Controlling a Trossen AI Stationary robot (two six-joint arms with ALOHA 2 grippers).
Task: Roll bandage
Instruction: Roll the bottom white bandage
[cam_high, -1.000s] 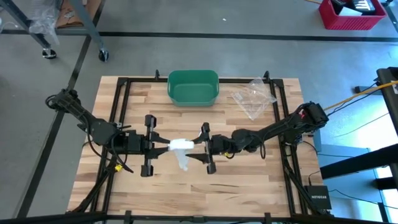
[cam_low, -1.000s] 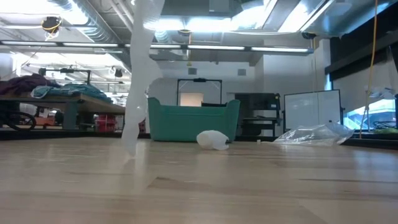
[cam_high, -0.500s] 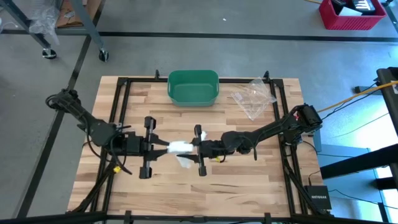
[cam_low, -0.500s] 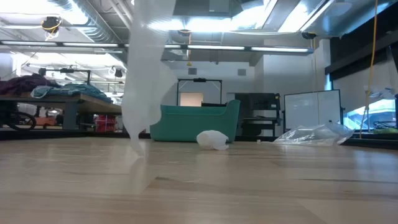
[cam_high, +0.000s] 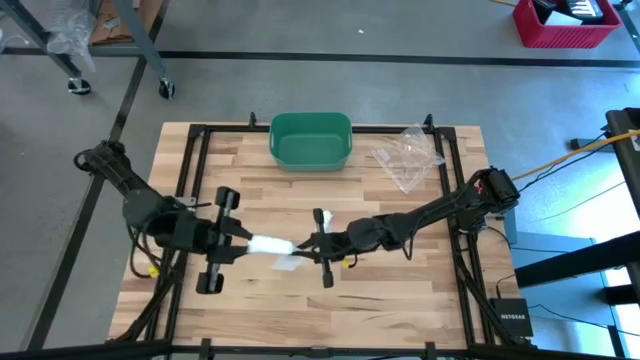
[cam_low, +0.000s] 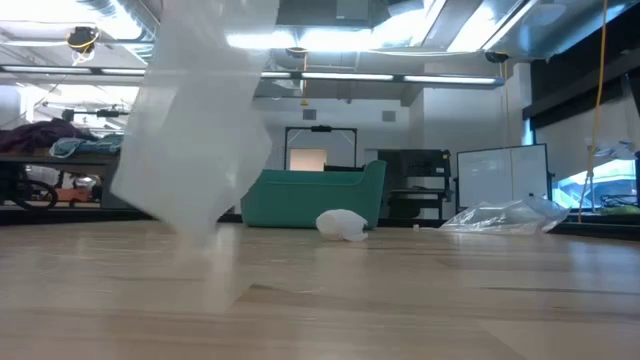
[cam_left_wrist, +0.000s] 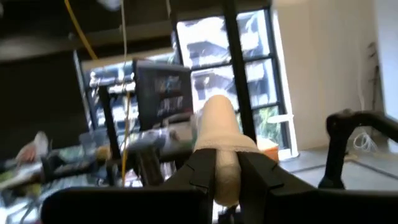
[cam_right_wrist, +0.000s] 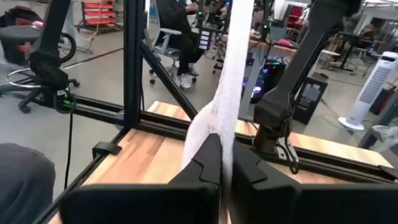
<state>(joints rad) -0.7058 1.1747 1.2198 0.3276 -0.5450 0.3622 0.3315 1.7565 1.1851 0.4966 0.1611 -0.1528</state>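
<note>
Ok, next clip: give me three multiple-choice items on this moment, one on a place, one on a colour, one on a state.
1. Where does the green bin stand on the table?
A. at the far edge, near the middle
B. at the near left corner
C. under the right arm

2. What colour is the bandage?
A. blue
B. white
C. red

3. How is the right pincer?
A. wide open, empty
B. shut on the bandage strip
C. resting in the bin

Key: 1 A, the high view shows it at the far edge; 2 B, it is white in every view; 3 B, the right wrist view shows the fingers pinching the strip.
</note>
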